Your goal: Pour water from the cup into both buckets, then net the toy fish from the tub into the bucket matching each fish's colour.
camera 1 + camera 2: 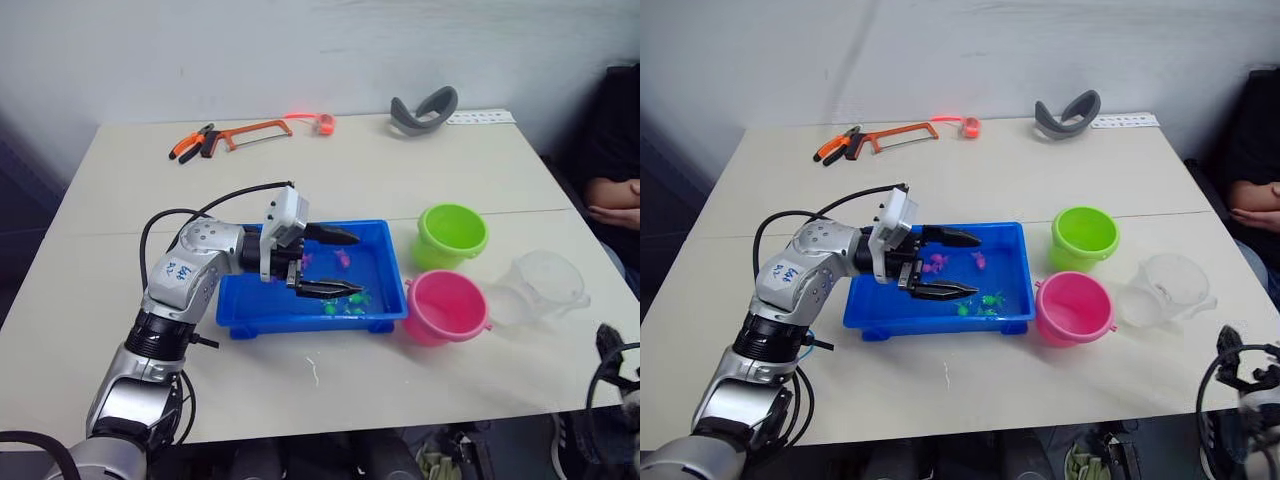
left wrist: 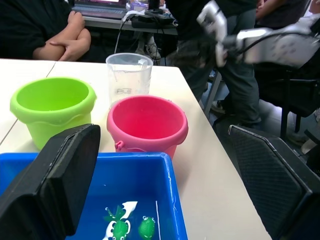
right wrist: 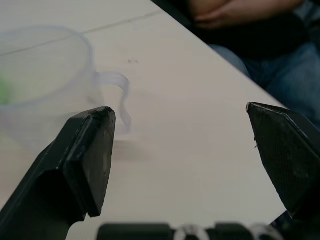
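hacksaw (image 1: 262,131) and pliers (image 1: 192,146) lie behind tub (image 1: 245,318).

tub (image 1: 385,268): bright blue, I see
buckets: lime green (image 1: 452,234), pink (image 1: 445,305)
toy fish: green ones (image 1: 345,303), magenta ones (image 1: 340,259)
cup (image 1: 545,285): clear, colourless
left gripper (image 1: 335,263): black fingers, my arm silver-grey
hacksaw (image 1: 255,133): orange frame
table (image 1: 400,175): pale cream

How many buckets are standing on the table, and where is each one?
2. The green bucket stands beside the blue tub's far right corner; the pink bucket stands nearer the robot, beside the tub's near right corner.
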Robot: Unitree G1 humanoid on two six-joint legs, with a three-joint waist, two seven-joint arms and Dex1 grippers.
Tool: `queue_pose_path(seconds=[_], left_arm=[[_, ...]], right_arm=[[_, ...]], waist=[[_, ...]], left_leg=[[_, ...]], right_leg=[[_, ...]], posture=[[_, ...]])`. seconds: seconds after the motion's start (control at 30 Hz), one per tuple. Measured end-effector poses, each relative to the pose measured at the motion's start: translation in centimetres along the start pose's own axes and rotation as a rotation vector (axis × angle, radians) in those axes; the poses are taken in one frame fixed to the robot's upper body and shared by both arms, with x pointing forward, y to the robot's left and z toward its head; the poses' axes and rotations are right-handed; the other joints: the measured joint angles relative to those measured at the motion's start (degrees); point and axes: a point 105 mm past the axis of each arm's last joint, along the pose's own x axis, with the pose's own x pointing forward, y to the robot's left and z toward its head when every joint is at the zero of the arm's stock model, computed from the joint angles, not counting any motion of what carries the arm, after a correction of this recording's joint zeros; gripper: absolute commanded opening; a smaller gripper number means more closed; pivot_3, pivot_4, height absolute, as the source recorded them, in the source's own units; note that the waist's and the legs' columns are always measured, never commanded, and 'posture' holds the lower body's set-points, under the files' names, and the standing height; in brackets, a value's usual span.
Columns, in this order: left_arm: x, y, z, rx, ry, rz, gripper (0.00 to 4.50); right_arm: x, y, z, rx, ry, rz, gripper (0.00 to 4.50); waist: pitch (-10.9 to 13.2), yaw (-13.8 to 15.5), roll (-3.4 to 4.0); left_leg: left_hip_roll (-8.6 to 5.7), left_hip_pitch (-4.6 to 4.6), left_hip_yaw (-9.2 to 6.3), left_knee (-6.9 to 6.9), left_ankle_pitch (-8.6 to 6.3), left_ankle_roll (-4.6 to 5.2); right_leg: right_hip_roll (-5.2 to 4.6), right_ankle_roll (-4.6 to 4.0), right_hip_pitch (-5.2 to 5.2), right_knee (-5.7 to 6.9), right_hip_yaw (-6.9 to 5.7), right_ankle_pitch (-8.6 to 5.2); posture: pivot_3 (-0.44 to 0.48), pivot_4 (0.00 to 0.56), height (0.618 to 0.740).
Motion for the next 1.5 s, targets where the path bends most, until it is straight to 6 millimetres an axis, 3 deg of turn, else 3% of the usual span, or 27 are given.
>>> queue_pose_path(seconds=[0.07, 0.17, 0.3, 0.4, 0.43, 0.63, 0.7, 0.83, 0.93, 1.03, 1.2, 1.5], left_arm=[[-0.3, 0.4, -0.2, -0.025, 0.000, 0.043, 4.50], [-1.0, 0.7, -0.6, -0.048, 0.000, 0.109, 4.50], [-3.4, 0.6, -2.4, -0.115, 0.044, 0.249, 4.50], [-5.1, 0.3, -2.7, -0.148, 0.046, 0.334, 4.50], [-6.6, 0.1, -2.8, -0.167, 0.049, 0.396, 4.50], [-13.2, -1.1, -5.3, -0.275, 0.157, 0.685, 4.50], [-14.6, -1.6, -5.9, -0.288, 0.201, 0.732, 4.50], [-19.9, -2.3, -8.3, -0.350, 0.396, 0.933, 4.50], [-22.8, -2.5, -8.5, -0.390, 0.492, 1.022, 4.50], [-23.8, -3.3, -8.8, -0.435, 0.568, 1.025, 4.50], [-24.5, -3.6, -10.9, -0.518, 0.712, 1.009, 4.50], [-25.2, -0.8, -12.2, -0.558, 0.844, 1.024, 4.50]], right_arm=[[-0.1, 2.8, 2.8, -0.061, -0.040, 0.202, 4.44], [0.3, 5.6, 5.2, -0.143, -0.057, 0.394, 4.44], [2.0, 12.2, 9.6, -0.170, -0.138, 0.736, 4.44], [1.4, 16.0, 12.0, -0.144, -0.181, 0.951, 4.44], [0.8, 18.1, 12.7, -0.149, -0.178, 1.073, 4.44], [-1.6, 23.9, 10.4, -0.217, -0.025, 1.477, 4.44], [-1.9, 24.7, 9.9, -0.232, -0.008, 1.533, 4.44], [-2.9, 26.4, 8.1, -0.252, 0.040, 1.649, 4.44], [-3.5, 27.6, 7.4, -0.245, 0.021, 1.697, 4.44], [-3.8, 28.2, 7.0, -0.246, 0.012, 1.711, 4.44], [-4.1, 28.8, 6.7, -0.217, -0.016, 1.712, 4.44], [-5.4, 29.0, 6.0, -0.170, -0.018, 1.681, 4.44]], waist=[[0.00, -0.25, -0.01], [0.02, -0.74, -0.03], [0.13, -1.51, -0.22], [0.17, -1.10, -0.28], [0.19, -0.93, -0.31], [0.22, -0.65, -0.39], [0.21, -0.56, -0.44], [0.23, -0.84, -0.54], [0.23, -0.87, -0.61], [0.23, -0.97, -0.61], [0.22, -0.84, -0.62], [0.18, -0.76, -0.70]], left_leg=[[0.01, 0.12, -0.08, 0.00, -0.01, 0.02], [0.01, 0.21, -0.07, -0.02, -0.02, 0.07], [0.08, 0.21, -0.05, -0.07, -0.02, 0.08], [0.15, 0.18, -0.15, -0.20, 0.00, 0.04], [0.20, 0.07, -0.23, -0.23, 0.00, 0.03], [0.15, -0.32, -0.39, -0.20, -0.16, 0.18], [0.10, -0.34, -0.42, -0.18, -0.18, 0.21], [0.00, -0.34, -0.60, -0.24, -0.21, 0.25], [-0.06, -0.35, -0.70, -0.33, -0.21, 0.24], [-0.16, -0.34, -0.70, -0.50, -0.19, 0.22], [-0.16, -0.35, -0.82, -0.61, -0.14, 0.13], [-0.19, -0.41, -0.66, -0.50, -0.11, 0.13]], right_leg=[[0.04, 0.02, 0.19, -0.06, -0.01, 0.02], [0.02, 0.06, 0.28, -0.08, 0.06, 0.04], [0.01, 0.06, 0.22, -0.09, 0.57, 0.04], [-0.01, 0.02, 0.18, -0.19, 0.56, 0.02], [-0.15, 0.01, 0.13, -0.29, 0.46, 0.01], [-0.58, 0.00, 0.04, -0.69, -0.01, 0.01], [-0.76, -0.01, 0.03, -0.71, -0.20, 0.00], [-0.94, -0.09, 0.08, -0.68, -0.48, -0.04], [-1.03, -0.12, 0.09, -0.66, -0.60, -0.05], [-1.15, -0.13, 0.08, -0.72, -0.64, -0.06], [-1.12, -0.25, 0.03, -0.70, -0.77, -0.12], [-1.06, -0.24, -0.16, -0.39, -0.76, -0.12]], posture=[[0.000, 0.150, 0.740], [0.000, 0.150, 0.740], [0.000, 0.150, 0.740], [0.000, 0.150, 0.740], [0.000, 0.150, 0.740], [0.000, 0.150, 0.740], [0.000, 0.150, 0.740], [0.000, 0.150, 0.740], [0.000, 0.150, 0.740], [0.000, 0.150, 0.740], [0.000, 0.150, 0.740], [0.000, 0.150, 0.740]])
